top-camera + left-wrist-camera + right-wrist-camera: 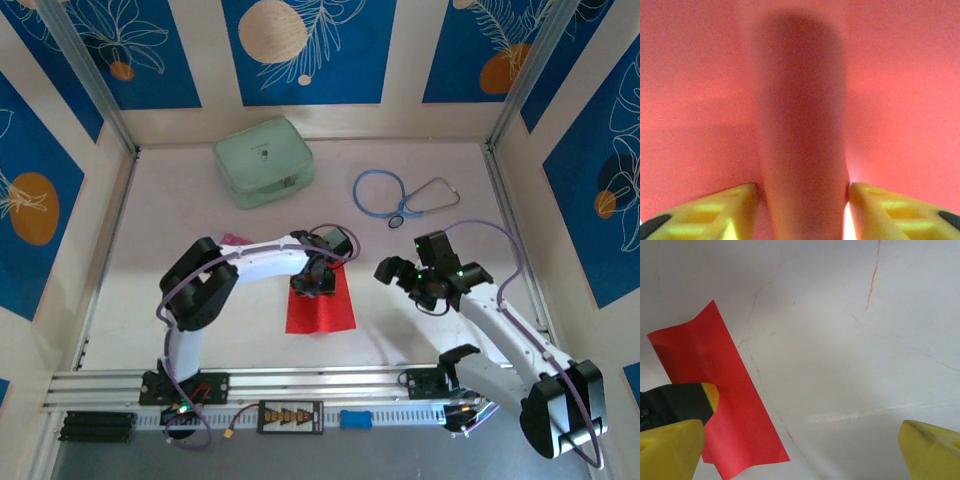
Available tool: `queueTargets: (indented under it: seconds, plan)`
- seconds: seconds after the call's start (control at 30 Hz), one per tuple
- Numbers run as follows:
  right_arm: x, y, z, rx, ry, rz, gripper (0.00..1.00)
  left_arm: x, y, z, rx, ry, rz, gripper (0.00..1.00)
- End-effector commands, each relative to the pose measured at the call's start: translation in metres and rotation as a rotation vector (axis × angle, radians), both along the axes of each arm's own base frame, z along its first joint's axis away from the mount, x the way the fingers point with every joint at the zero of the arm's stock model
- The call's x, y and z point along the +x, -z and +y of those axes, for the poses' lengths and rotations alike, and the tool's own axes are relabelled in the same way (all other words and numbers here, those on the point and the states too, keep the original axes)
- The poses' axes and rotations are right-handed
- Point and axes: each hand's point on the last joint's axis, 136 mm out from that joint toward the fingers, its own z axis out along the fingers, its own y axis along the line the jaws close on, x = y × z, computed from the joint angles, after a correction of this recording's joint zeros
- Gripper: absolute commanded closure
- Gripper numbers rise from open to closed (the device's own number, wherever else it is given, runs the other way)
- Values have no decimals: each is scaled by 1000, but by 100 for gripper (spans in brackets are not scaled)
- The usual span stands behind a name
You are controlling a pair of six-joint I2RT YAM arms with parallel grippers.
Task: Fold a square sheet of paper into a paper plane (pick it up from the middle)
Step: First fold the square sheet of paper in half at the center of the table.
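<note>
Your left tool [802, 202] is nearest its wrist camera. Its two yellow fingers [710, 212] frame the bottom of that view, and between them stands a rounded ridge of the square sheet of paper [800, 100]. Each finger touches one side of the ridge, so the tool is pinching the sheet at a hump. Red paper spreads out on both sides and beyond.

From above, you see the same tool [314, 280] pointing down onto the far half of the sheet [322, 312]. The sheet lies on the bench [390, 335] near its middle, ahead of the rail that carries the two arm bases. Its near edge buckles up in the middle.

Your right tool [410, 283] hangs over bare bench to the right of the sheet, apart from it and holding nothing. In its wrist view the yellow fingers [932, 450] sit at the bottom corners with the jaws spread wide. White, faintly cracked bench [850, 340] lies between them, and part of the red sheet [715, 390] shows at the left.

Farther out, a pale green case [263, 162] rests by the far wall, left of centre. A blue stethoscope [400, 195] lies to the right of it, well apart from the sheet. A small pink object [235, 240] peeks out behind the left arm, near the sheet's far left side.
</note>
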Motion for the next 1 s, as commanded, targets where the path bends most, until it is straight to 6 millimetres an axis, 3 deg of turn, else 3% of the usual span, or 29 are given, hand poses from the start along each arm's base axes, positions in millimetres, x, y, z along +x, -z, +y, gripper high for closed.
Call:
queueTargets:
  seconds: [0.0, 0.17, 0.3, 0.5, 0.67, 0.83, 0.97]
  plan:
    - [-6, 1, -4, -44, -19, 67, 1, -3, -11, -14, -81, 52, -28, 51]
    - [-2, -3, 6, 0, -51, 47, 1, -1, -29, -20, -155, 90, -84, 59]
    - [5, -13, 12, 50, -73, -69, 1, 0, -47, -30, -269, 125, -116, 62]
    - [12, -35, 23, 158, -105, -253, 0, -3, -76, -54, -577, 163, -114, 62]
    - [12, -46, 27, 200, -126, -311, 0, 5, -97, -61, -833, 134, -75, 62]
    - [11, -55, 40, 276, -189, -345, 0, 16, -107, -61, -1034, 89, -42, 62]
    - [11, -57, 45, 319, -194, -350, 0, 26, -103, -54, -1105, 26, -43, 62]
